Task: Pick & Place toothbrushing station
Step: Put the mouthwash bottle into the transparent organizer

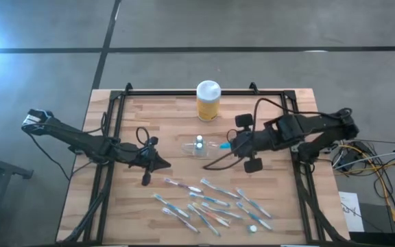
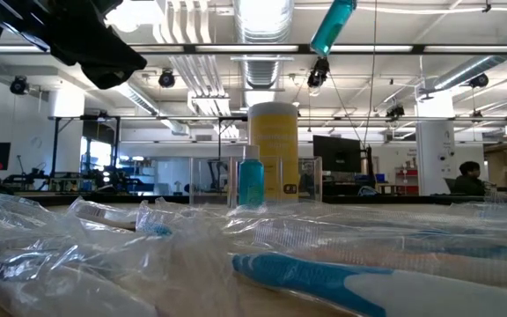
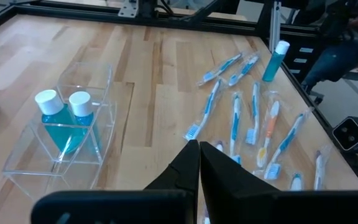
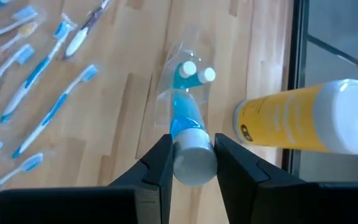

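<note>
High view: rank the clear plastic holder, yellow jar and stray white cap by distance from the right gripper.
1. Clear plastic holder, on the side of the right gripper toward the left arm.
2. Yellow jar with white lid, at the table's far edge.
3. Small white cap, near edge, past the toothbrushes.

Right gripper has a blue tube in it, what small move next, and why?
Probably carry it on toward the clear holder and lower it in. The right gripper is shut on a white-capped blue tube, two tubes already stand inside, and the left gripper waits shut over the table.
</note>
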Motion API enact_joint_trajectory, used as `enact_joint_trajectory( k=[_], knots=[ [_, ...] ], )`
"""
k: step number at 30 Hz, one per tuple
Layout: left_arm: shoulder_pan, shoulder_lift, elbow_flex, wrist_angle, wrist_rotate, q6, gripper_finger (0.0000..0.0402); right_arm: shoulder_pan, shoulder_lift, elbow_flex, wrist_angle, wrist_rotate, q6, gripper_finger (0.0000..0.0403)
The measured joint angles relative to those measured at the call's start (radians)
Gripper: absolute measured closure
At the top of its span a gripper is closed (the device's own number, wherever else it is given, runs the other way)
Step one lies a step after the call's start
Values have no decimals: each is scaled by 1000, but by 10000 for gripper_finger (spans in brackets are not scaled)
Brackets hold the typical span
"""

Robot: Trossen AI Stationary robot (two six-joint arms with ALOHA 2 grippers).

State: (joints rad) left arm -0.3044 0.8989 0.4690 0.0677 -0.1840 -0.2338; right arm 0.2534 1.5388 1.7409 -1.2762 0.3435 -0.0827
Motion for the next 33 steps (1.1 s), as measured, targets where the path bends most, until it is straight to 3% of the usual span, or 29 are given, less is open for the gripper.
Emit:
enact_joint_trajectory(
  k=[18, 22, 33],
  knots=[
    [0, 0, 0, -1, 0, 16, 385, -121, 76, 3, 66, -81, 52, 317],
    [0, 0, 0, -2, 0, 23, 385, -132, 126, 3, 96, -95, -59, 317],
    [0, 0, 0, -12, 4, 56, 385, -168, 255, 15, 129, -78, -559, 317]
  ],
)
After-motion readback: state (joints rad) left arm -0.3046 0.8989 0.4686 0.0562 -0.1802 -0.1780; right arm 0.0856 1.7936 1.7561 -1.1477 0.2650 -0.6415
